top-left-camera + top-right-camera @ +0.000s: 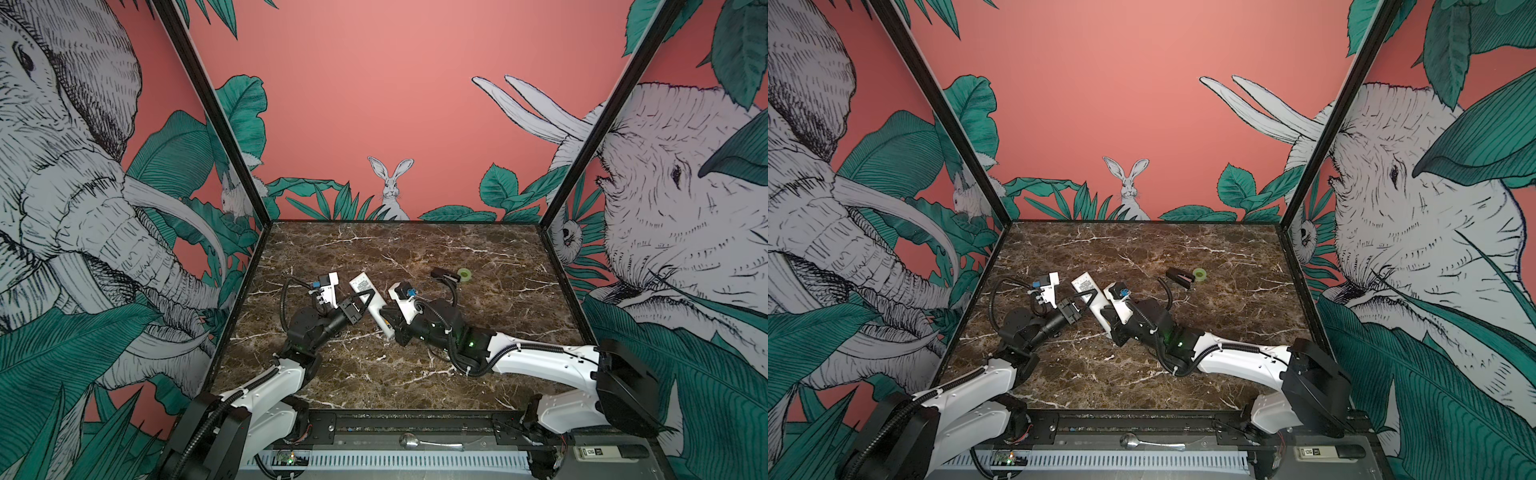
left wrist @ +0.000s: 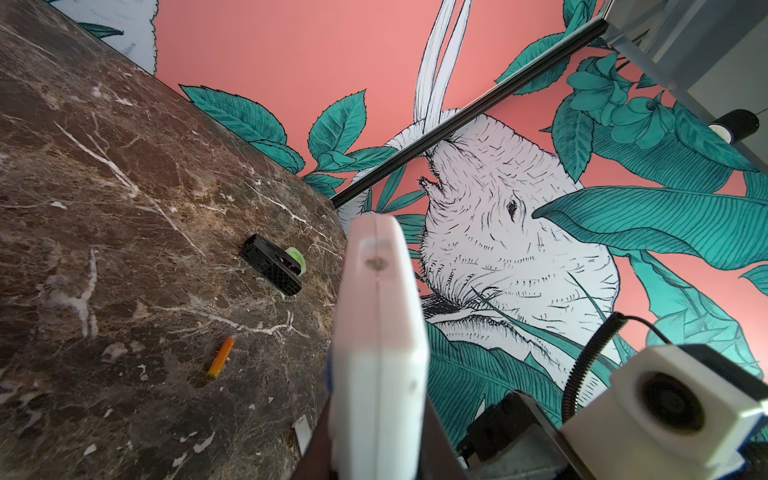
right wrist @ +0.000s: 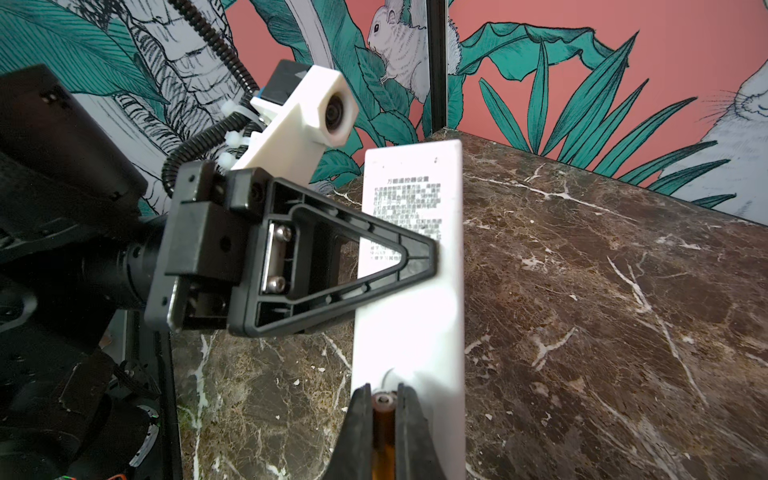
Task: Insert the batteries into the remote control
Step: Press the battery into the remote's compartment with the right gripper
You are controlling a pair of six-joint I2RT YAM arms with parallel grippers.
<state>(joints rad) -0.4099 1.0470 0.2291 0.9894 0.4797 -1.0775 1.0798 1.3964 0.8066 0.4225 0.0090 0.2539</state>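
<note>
Remote control (image 3: 411, 332), clamped mid-length in the left gripper (image 3: 417, 254) apparently to steady it, waits as the right gripper (image 3: 384, 397) pinches one battery (image 3: 383, 422) over its unlabelled end; the second battery (image 2: 221, 357) lies nearby on the table (image 2: 104, 208).

Marble table (image 1: 415, 253) bears a battery (image 2: 221, 358), black block (image 1: 444, 276), green ring (image 1: 464, 274).

i count two of these: one battery (image 3: 383, 419) pinched between my right jaws, a second battery (image 2: 221, 357) lying loose outside both pairs of jaws. one remote (image 3: 411, 316) in my left jaws. clear of both: one black stapler-like block (image 2: 272, 270), one green roll (image 1: 464, 273), one spoon (image 1: 409, 441)
</note>
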